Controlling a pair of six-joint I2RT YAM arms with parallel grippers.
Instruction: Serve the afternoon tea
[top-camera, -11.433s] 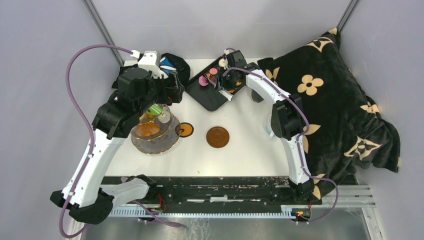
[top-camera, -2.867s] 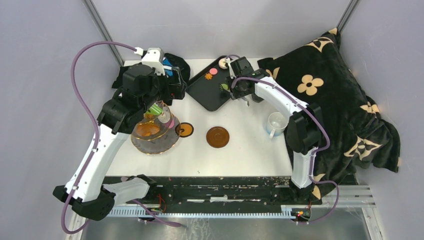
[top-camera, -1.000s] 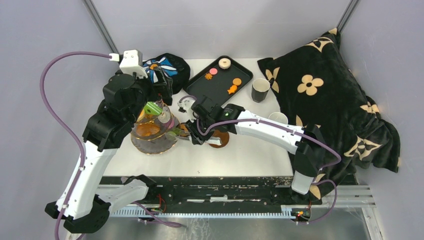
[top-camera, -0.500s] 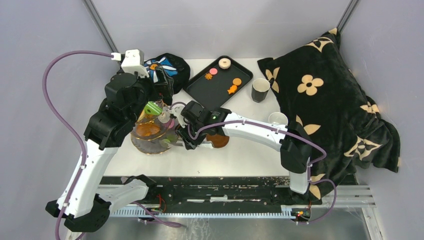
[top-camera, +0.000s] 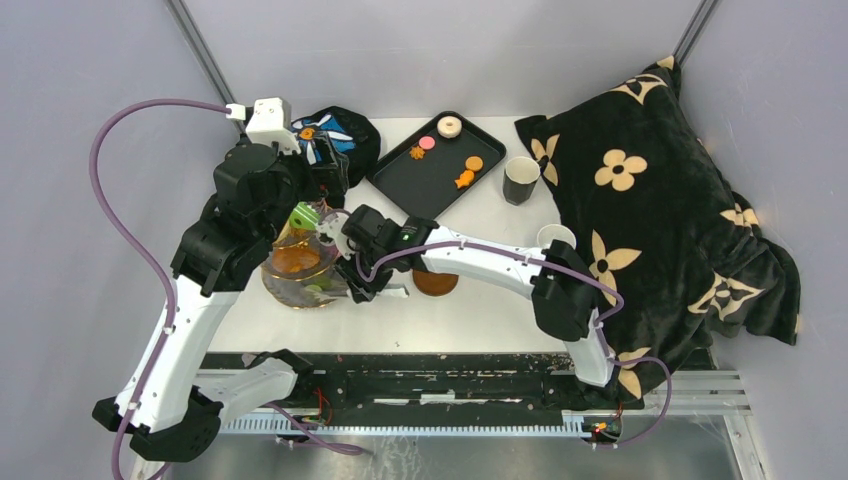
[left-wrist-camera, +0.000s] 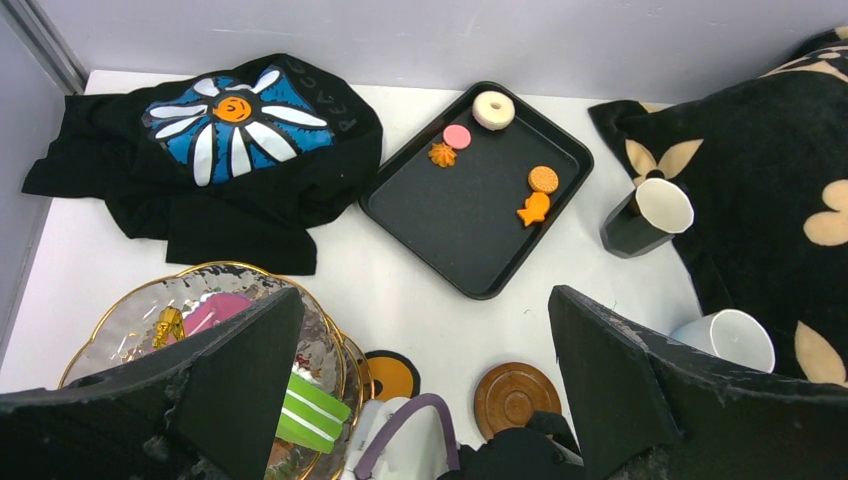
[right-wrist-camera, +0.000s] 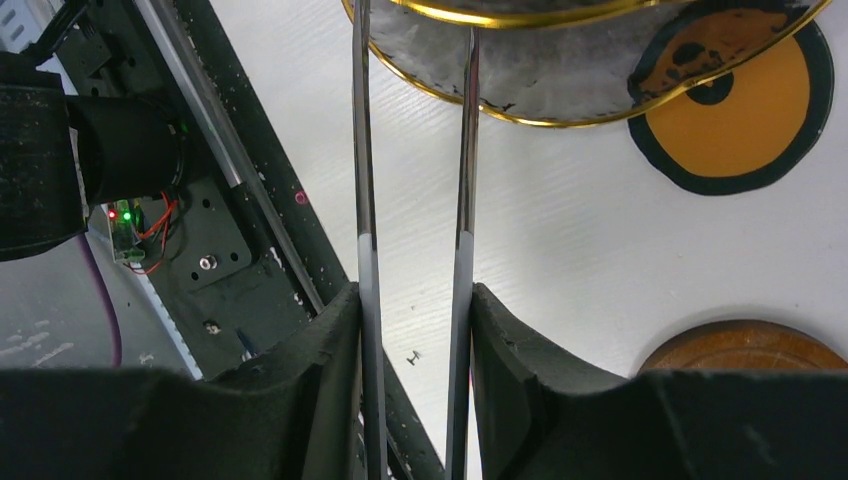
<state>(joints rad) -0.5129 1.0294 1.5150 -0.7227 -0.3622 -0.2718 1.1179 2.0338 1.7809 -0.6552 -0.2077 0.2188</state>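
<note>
The right gripper (right-wrist-camera: 412, 340) pinches thin silver metal tongs (right-wrist-camera: 363, 150) at the three-tier gold-rimmed glass stand (top-camera: 300, 272).
The stand sits left of centre in the top view, with the tong blades crossing its lower rim. The left gripper (left-wrist-camera: 420, 350) hangs above it, jaws spread wide. Small toy pastries (left-wrist-camera: 535, 195) lie on the black tray (left-wrist-camera: 470, 235) at upper centre.

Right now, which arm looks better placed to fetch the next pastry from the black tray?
Probably the right. The right gripper grips metal tongs that reach the glass stand. The left gripper hangs open, empty, above the stand, with no tool for the pastries on the tray.
</note>
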